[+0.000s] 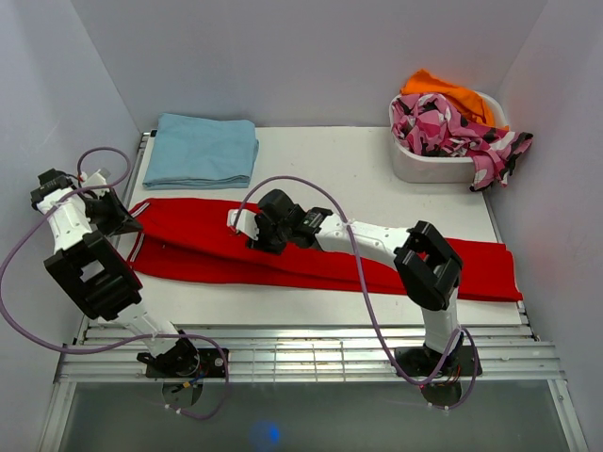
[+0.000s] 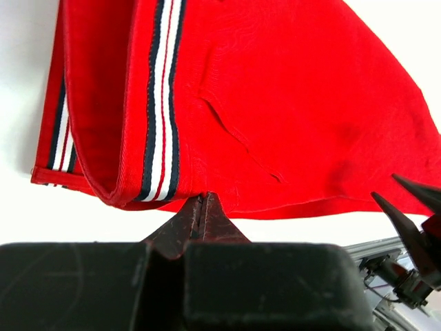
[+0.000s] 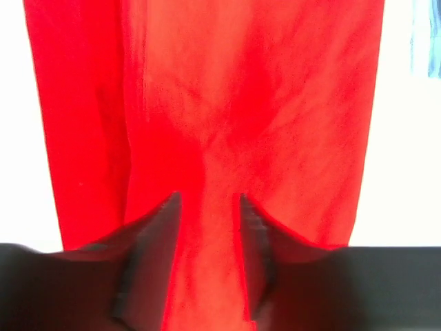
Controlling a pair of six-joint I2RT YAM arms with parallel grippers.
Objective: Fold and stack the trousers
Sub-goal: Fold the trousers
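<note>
The red trousers (image 1: 188, 247) lie stretched out flat across the table from left to right. Their waistband end, with its white and dark striped trim (image 2: 160, 103), is at the left. My left gripper (image 1: 125, 223) is at that waistband end; in the left wrist view it (image 2: 201, 198) is shut, its tips pinching the near edge of the red fabric (image 2: 296, 103). My right gripper (image 1: 247, 231) is above the middle of the trousers. In the right wrist view it (image 3: 207, 198) is open, its fingers above the red cloth (image 3: 241, 89) with nothing between them.
A light blue folded garment (image 1: 201, 149) lies at the back left, just beyond the trousers. A white basket (image 1: 424, 168) at the back right holds a pink-black-white patterned garment (image 1: 443, 127) and an orange cloth (image 1: 443, 91). Walls close in on three sides.
</note>
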